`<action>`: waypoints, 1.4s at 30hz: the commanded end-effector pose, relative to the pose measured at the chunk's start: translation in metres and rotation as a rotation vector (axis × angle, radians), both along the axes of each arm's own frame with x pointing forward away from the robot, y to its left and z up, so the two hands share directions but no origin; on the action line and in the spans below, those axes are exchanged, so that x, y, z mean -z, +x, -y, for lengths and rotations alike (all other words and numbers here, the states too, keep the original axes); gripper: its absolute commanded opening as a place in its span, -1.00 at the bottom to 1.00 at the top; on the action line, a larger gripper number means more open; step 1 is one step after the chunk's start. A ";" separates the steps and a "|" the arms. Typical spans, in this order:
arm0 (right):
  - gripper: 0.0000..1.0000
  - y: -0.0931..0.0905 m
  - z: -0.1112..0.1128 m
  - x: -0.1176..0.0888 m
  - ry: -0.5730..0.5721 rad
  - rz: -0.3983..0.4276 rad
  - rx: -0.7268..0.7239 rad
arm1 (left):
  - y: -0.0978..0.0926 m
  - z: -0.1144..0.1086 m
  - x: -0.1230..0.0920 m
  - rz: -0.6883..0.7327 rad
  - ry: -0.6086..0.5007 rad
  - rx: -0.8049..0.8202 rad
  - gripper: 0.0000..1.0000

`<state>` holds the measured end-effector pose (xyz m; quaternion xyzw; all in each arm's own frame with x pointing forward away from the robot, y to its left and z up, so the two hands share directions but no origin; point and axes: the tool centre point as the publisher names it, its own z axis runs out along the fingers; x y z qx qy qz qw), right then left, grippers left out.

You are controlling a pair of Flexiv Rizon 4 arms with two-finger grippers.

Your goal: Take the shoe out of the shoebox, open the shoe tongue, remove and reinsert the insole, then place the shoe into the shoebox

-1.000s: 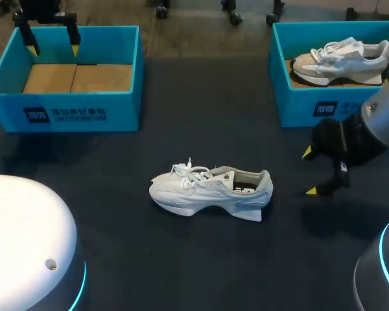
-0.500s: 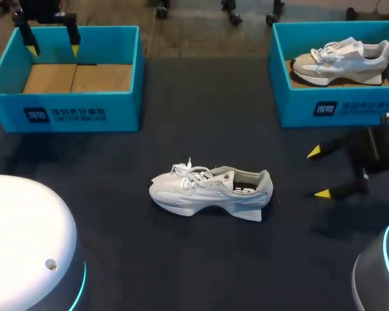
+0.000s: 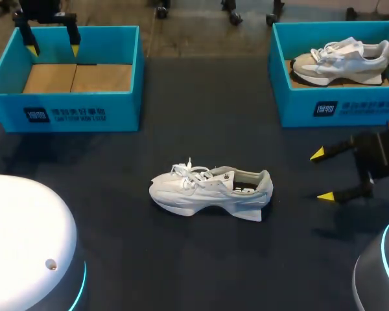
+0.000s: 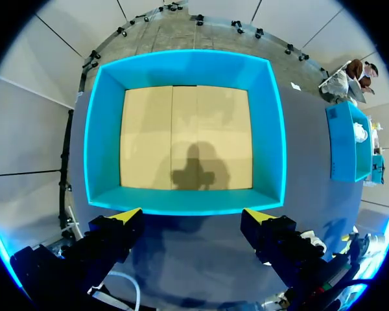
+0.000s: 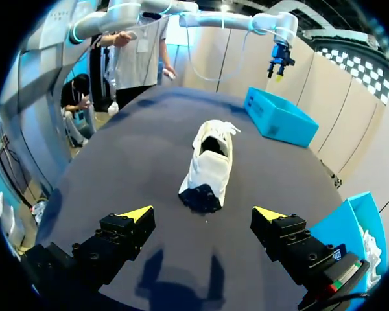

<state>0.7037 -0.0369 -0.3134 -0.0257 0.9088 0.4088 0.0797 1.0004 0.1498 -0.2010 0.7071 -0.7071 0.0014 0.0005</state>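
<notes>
White shoe: stands upright in the middle of the dark counter, outside both boxes, toe toward the left arm's side, heel toward the right. Right gripper: hovers low beside the heel, well apart from it, fingers spread wide, gripping nothing. Left gripper: hangs above the left shoebox, fingers likewise apart and gripping nothing. Right shoebox: holds a second, grey-and-white shoe.
</notes>
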 end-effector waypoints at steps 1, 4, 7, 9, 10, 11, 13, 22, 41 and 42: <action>1.00 0.006 0.002 0.002 0.013 -0.013 0.016 | 0.000 0.000 -0.001 0.000 0.001 0.000 1.00; 1.00 0.009 0.004 0.006 0.053 0.003 0.018 | 0.000 0.000 -0.001 0.000 0.001 0.000 1.00; 1.00 0.015 0.011 0.020 0.086 -0.013 0.018 | 0.000 0.000 -0.001 0.000 0.001 0.000 1.00; 1.00 0.017 0.013 0.025 0.087 -0.026 0.000 | 0.000 0.000 -0.001 0.000 0.001 0.000 1.00; 1.00 0.020 0.015 0.030 0.086 -0.040 -0.004 | 0.000 0.000 -0.001 0.000 0.001 0.000 1.00; 1.00 0.021 0.017 0.032 0.106 -0.039 0.003 | 0.000 0.000 -0.001 0.000 0.001 0.000 1.00; 1.00 0.023 0.022 0.039 0.129 -0.051 0.015 | 0.000 0.000 -0.001 0.000 0.001 0.000 1.00; 1.00 0.029 0.036 0.063 0.192 -0.081 0.012 | 0.000 0.000 -0.001 0.000 0.001 0.000 1.00; 1.00 0.025 0.041 0.080 0.241 -0.079 0.021 | 0.000 0.000 -0.001 0.000 0.001 0.000 1.00; 1.00 0.025 0.041 0.080 0.241 -0.079 0.021 | 0.000 0.000 -0.001 0.000 0.001 0.000 1.00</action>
